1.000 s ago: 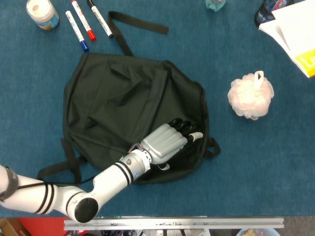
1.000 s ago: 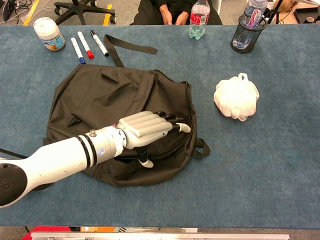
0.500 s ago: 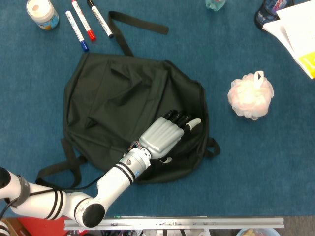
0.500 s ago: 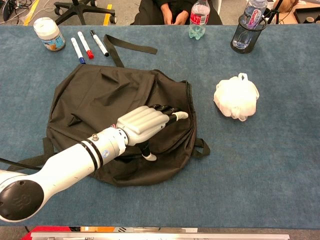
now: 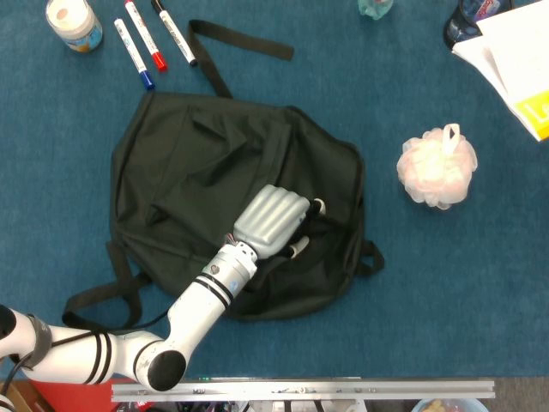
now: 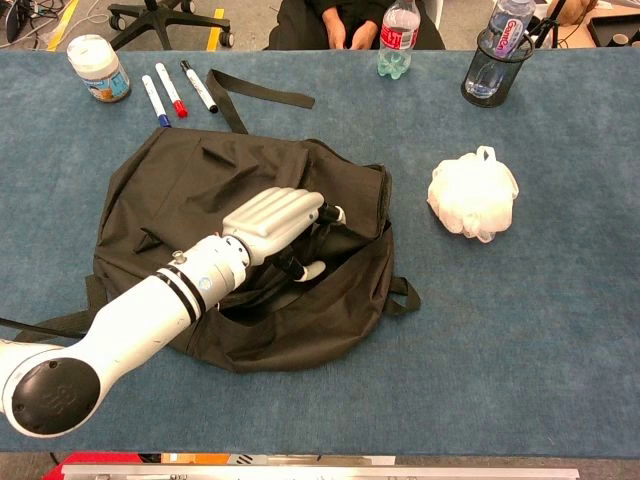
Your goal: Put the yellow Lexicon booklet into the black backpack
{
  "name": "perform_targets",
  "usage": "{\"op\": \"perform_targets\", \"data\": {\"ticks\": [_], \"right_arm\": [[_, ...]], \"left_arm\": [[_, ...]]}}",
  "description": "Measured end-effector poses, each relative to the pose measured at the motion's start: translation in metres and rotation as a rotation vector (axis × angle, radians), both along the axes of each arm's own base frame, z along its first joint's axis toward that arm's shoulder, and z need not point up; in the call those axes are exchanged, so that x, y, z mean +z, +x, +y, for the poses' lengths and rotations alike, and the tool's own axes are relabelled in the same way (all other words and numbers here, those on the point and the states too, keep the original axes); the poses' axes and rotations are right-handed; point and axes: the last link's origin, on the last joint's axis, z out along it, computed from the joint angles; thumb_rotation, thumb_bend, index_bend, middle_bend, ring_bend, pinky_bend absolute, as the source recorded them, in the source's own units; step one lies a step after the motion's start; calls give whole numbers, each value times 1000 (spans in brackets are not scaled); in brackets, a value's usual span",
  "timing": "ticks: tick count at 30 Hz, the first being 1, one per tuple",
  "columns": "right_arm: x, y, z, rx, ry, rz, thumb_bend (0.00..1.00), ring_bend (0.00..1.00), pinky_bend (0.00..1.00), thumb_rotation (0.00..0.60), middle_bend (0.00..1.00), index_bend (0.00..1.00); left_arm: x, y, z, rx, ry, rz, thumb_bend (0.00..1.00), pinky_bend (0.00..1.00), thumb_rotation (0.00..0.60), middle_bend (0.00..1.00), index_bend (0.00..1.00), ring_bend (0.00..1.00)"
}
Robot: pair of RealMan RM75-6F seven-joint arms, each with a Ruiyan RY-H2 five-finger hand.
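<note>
Only overhead: yellow Lexicon booklet (image 5: 533, 107).

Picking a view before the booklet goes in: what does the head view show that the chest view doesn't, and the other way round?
Only the head view shows the white and yellow sheets at the top right edge, probably the booklet. Only the chest view shows the whole water bottle, the dark cup holding another bottle, and a seated person beyond the table. Both show the left hand gripping the fabric of the black backpack at its opening, the three markers, the white jar and the mesh bath sponge. Neither plainly shows the right hand.
</note>
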Motion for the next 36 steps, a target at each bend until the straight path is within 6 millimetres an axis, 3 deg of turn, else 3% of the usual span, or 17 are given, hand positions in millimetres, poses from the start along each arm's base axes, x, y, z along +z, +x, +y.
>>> {"op": "perform_targets", "data": {"ticks": [7,12,16,23,36], "right_arm": [[-3,3,7,22,60,2,347,600,491,600,809,899],[-7,8,15,53,111,-24,510,629,532,600,833,906],[-14,13,21,83,160,-25,563,650,564,600,853,918],[-39,29,29,148,319,-36,607,666,591,600,867,930],[-96,64,33,255,549,8,606,672,601,600,871,931]], "left_arm": [[16,0,18,80,58,-142,378,1000,600,817,727,849],[43,-5,32,103,124,-253,377,1000,600,818,728,850],[70,-12,42,117,176,-320,378,1000,600,818,727,847],[102,-24,48,152,221,-384,378,1000,600,818,721,840],[121,-31,46,170,222,-419,378,1000,600,814,713,827]]}}
